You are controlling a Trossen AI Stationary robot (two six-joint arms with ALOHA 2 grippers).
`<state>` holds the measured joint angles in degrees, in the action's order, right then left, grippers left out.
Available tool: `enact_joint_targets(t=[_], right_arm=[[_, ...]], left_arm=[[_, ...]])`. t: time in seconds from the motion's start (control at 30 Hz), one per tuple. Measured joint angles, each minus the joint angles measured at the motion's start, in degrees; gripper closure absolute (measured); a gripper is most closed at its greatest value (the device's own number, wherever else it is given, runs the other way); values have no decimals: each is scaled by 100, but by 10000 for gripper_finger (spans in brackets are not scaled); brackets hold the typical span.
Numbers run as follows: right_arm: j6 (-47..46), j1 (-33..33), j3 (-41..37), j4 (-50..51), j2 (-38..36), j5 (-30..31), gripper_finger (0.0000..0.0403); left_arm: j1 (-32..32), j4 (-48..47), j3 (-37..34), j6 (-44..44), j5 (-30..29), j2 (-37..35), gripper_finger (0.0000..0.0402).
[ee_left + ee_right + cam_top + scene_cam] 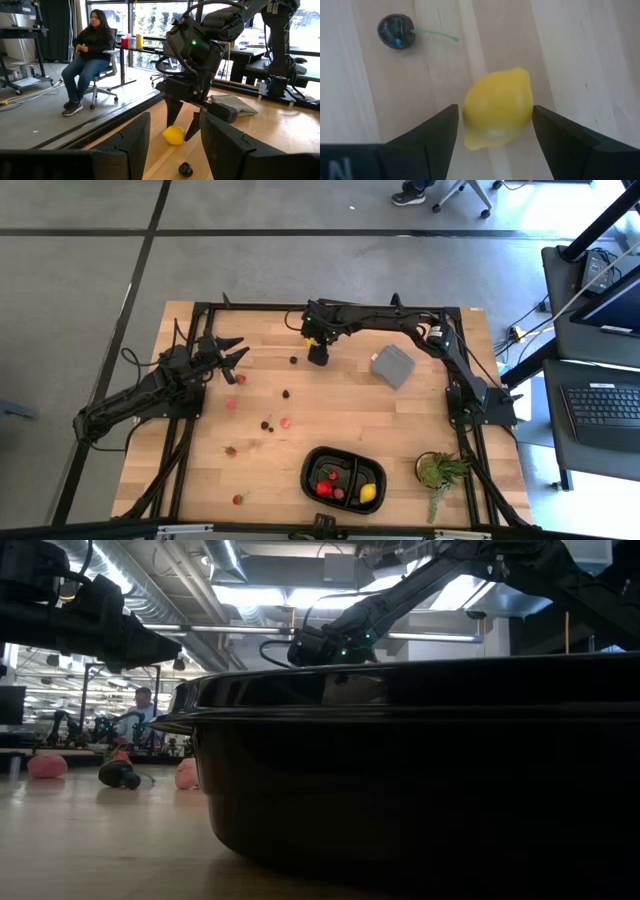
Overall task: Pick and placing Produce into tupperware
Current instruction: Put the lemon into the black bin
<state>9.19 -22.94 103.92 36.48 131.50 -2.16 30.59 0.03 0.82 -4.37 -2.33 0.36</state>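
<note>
Your right tool straddles the small yellow plastic lemon upper-centre on the wooden desk, fingers wide and not yet gripping, ready to carry it to the black shallow plastic tray at the lower centre.

Two dark, jointed arms with black cables looped along them; the right gripper has wedge-shaped matte fingers, a green light glowing above.

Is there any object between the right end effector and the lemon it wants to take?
No. The right end effector already has its fingers on both sides of the lemon; the dark cherry lies off to one side.
</note>
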Motion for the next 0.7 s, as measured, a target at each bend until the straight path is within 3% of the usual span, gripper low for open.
enact_joint_targets(t=[0.7], right_arm=[[-570, 0, 4, -176, 0, 75, 147]], left_arm=[[2, 0, 2, 1, 0, 0, 237]])
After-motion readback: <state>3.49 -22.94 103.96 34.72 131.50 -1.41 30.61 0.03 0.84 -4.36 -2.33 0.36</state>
